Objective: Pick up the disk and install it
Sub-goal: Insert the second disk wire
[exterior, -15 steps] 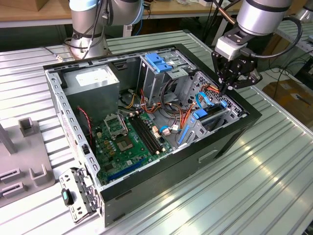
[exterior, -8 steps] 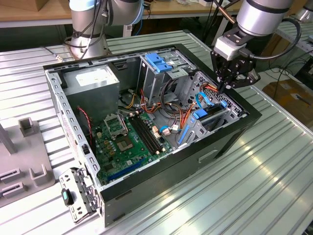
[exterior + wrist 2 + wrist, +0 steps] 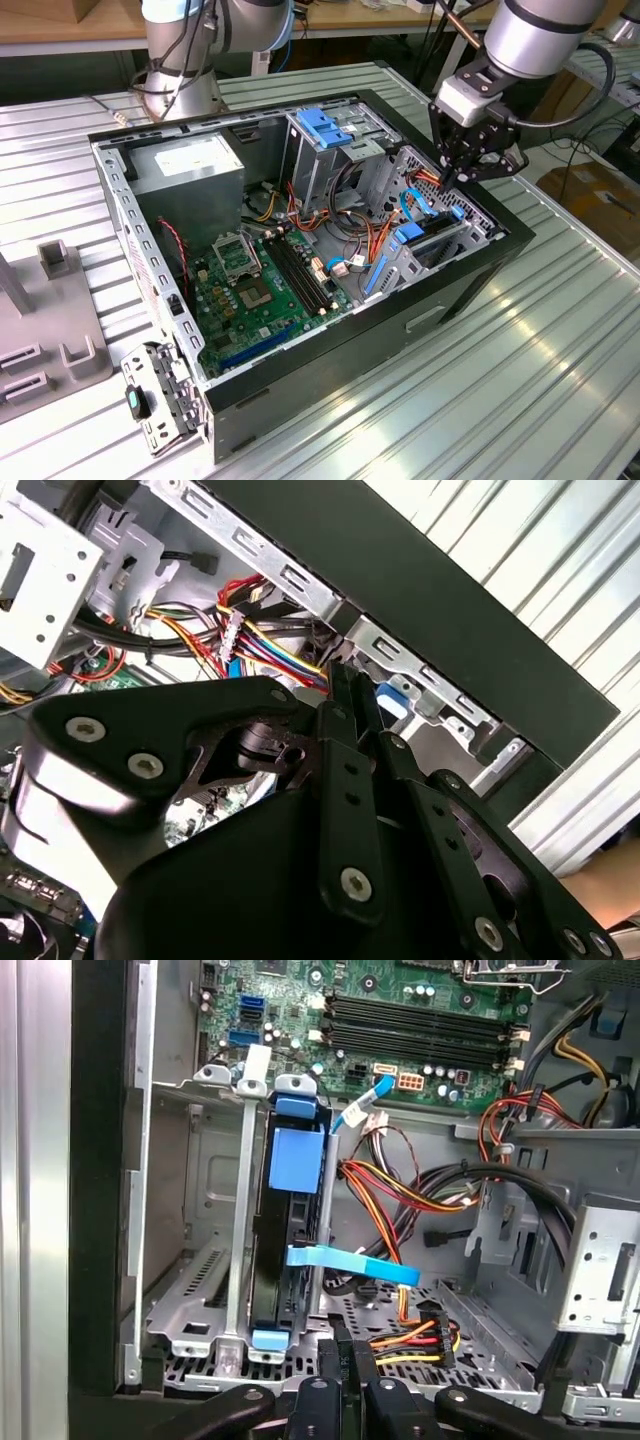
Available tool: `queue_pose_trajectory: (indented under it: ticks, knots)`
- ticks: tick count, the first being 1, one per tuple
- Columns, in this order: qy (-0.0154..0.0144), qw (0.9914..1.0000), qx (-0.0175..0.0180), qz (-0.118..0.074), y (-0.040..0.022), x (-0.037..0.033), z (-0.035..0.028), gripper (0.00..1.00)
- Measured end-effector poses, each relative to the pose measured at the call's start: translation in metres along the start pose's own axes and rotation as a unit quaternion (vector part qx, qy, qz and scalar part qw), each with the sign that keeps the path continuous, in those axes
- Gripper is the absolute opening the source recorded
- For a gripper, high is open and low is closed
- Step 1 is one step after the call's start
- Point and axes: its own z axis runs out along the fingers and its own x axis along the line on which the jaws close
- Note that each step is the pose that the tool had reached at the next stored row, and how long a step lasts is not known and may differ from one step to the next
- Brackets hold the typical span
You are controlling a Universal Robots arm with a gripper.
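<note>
While the exterior view shows the black claw (image 3: 452, 175) over the open black computer case (image 3: 400, 330), its fingers look nearly closed. Seen edge-on in the first wrist view, the blue-framed disk (image 3: 290, 1230) sits in its metal bay.

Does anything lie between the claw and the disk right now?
Yes: a flat blue cable crosses the edge of the disk, which stands in the metal bay, on the side facing the claw.

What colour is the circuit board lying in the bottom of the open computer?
Green; the circuit board shows best in the exterior view.
</note>
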Motion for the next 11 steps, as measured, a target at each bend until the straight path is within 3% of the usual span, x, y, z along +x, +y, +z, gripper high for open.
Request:
queue_pose_trajectory:
  ticks: [2, 6, 11]
  knots:
    - [-0.0021, 1.00000, 0.0003, 0.000, 0.0023, 0.0059, -0.0004, 0.16]
    - [-0.0058, 0.99998, 0.0007, 0.001, 0.0060, 0.0107, -0.0006, 0.16]
    - [-0.0056, 0.99997, 0.0010, 0.005, 0.0108, 0.0126, 0.0006, 0.16]
